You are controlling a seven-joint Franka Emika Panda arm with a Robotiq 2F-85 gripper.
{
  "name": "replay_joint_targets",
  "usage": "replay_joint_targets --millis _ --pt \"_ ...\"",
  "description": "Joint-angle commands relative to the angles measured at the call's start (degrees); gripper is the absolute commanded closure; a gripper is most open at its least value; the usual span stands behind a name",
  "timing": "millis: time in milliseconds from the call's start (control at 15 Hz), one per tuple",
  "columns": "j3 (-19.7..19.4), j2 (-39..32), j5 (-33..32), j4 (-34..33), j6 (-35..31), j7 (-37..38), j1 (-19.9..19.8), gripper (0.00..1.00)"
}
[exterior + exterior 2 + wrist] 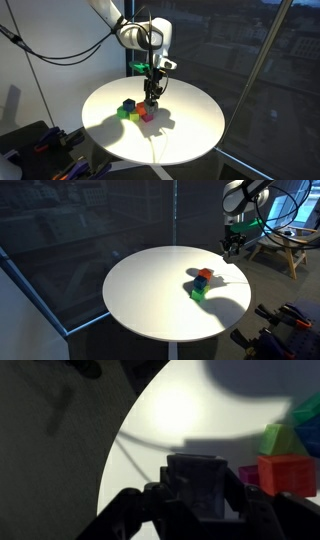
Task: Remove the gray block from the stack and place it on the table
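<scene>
In the wrist view my gripper point(205, 500) is shut on the gray block point(203, 480), a small cube in shadow between the dark fingers. It hangs above the round white table point(165, 420). The stack lies just beside it, with a green cube point(290, 435), an orange cube point(290, 472) and a magenta cube point(250, 475). In both exterior views the gripper point(152, 95) point(230, 248) is raised near the stack point(140, 110) point(202, 282). The gray block is hard to make out in the second.
The table's edge point(112, 455) curves close on the left in the wrist view, with dark floor beyond. Glass walls surround the table. Cables hang from the arm and equipment is fixed to a dark bench. A wooden chair point(285, 245) is behind the arm.
</scene>
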State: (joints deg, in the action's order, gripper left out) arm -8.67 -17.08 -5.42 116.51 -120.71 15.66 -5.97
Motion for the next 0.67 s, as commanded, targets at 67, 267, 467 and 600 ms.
replay_joint_targets --millis 67,267,467,600 --pt "0.09 0.21 0.74 1.56 -4.88 -0.31 0.09 0.71" --pt "0.11 -0.83 1.08 1.74 -7.96 -0.60 -0.03 0.71" --pt "0.10 -2.83 1.56 1.36 -10.43 -0.81 -0.12 0.71" --pt "0.05 -4.56 1.70 0.76 -11.25 -0.94 -0.16 0.71"
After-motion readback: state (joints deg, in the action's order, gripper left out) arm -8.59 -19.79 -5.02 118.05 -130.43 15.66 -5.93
